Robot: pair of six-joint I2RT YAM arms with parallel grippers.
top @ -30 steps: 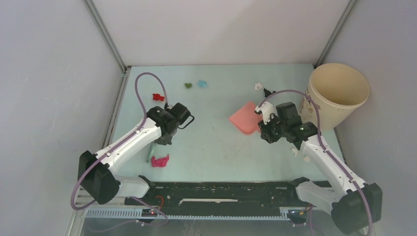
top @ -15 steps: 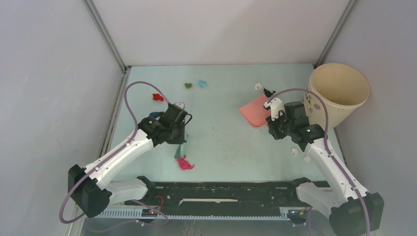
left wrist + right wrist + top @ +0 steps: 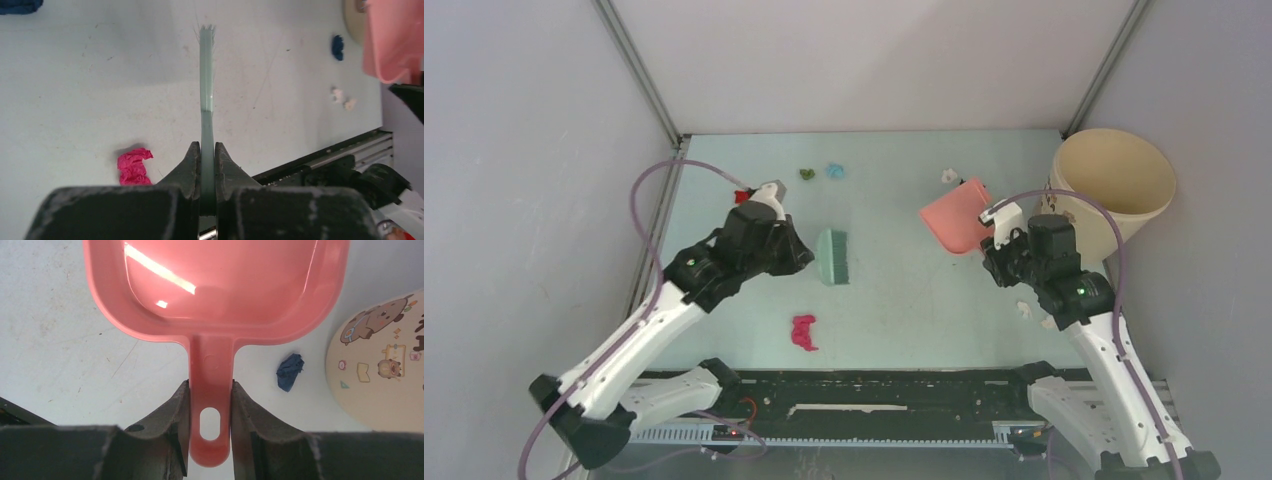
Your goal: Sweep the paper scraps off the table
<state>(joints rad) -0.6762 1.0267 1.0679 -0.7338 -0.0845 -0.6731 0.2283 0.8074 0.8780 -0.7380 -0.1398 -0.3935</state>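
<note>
Roughly, the scraps (image 3: 806,174) lie scattered over the desk (image 3: 894,300): several along the far edge, two white ones by the right edge, and a pink scrap (image 3: 804,331) close to the near edge. That pink scrap sits nearward and slightly left of the brush (image 3: 833,257), whose head runs far-to-near. We hold the brush clamped in the left tool (image 3: 207,165), the nearer one. The right tool (image 3: 210,405) grips the dustpan (image 3: 215,300) handle, well apart toward the far right corner.
</note>
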